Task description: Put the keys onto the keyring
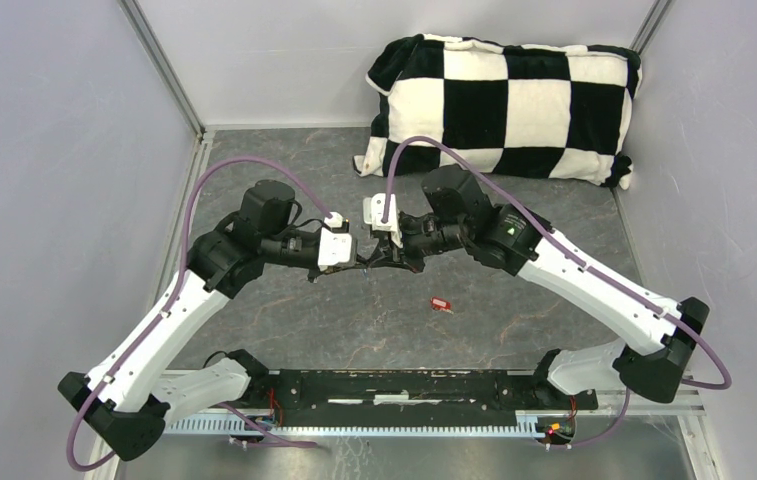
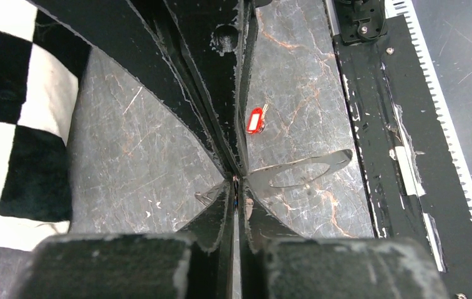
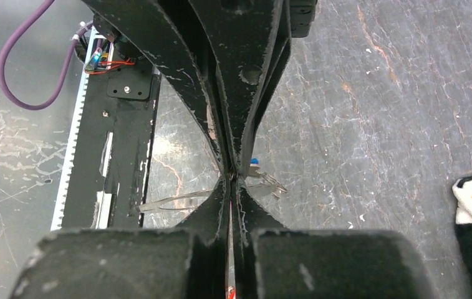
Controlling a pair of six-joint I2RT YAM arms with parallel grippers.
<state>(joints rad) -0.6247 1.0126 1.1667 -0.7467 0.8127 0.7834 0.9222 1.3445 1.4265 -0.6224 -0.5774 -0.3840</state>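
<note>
left arm (image 1: 169, 320) reaches in from the left side toward the middle of the surface (image 1: 354, 325). left gripper (image 2: 238, 187): jaws pressed together, only a hairline slit between them. a speck of blue shows in that slit in the left wrist view, and in the right wrist view the blue key (image 3: 255, 162) peeks out just beside those tips, so it appears pinched there. the 2 grippers meet tip to tip above the surface, at centre in the top view. the keyring (image 2: 311, 163), a flat grey oval loop, sticks out sideways from the meeting point toward the near edge and is held clear of the surface; a thin metal piece juts out the opposite side. cannot tell which jaws pinch the loop. right gripper (image 3: 232, 187): jaws closed down to a narrow slit; what they hold is hidden at the pinch. the red key (image 1: 440, 304) lies flat on the surface, alone, to the right of and nearer than the grippers, touching neither. right arm (image 1: 594, 290) comes in from the right side. a black-and-white checked pillow (image 1: 504, 105) lies at the far right, against the back wall.
</note>
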